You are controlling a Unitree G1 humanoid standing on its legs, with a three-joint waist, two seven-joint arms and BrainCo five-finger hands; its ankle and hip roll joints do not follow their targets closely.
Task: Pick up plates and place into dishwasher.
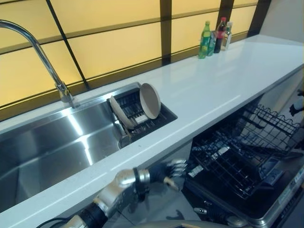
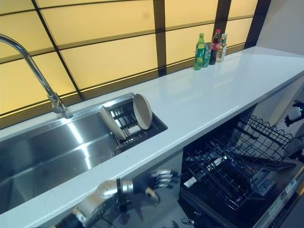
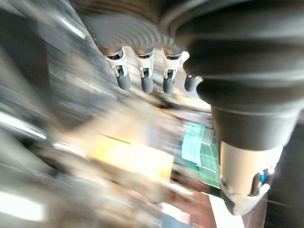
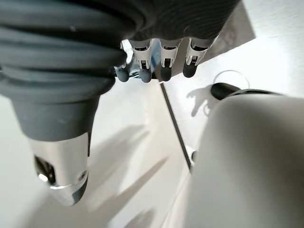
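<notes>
Two plates (image 1: 150,100) (image 1: 120,112) stand in the one drying rack (image 1: 142,116) at centre frame. Four bottles (image 1: 204,40) (image 1: 220,34) (image 1: 228,35) cluster at upper right on the tabletop (image 1: 223,76). One faucet (image 1: 42,57) rises at upper left, and one dishwasher rack (image 1: 237,152) sits at lower right.

Sink (image 1: 42,152): I see brushed steel, shiny.
Counter (image 1: 223,80): smooth glossy white.
Plates (image 1: 149,100): matt beige.
Rack (image 1: 237,161): black coated wire.
Bottles (image 1: 213,38): clear plastic.

No words or numbers can be read here (the bottles (image 1: 214,38) on the worktop (image 1: 213,90) have labels, but too small).
</notes>
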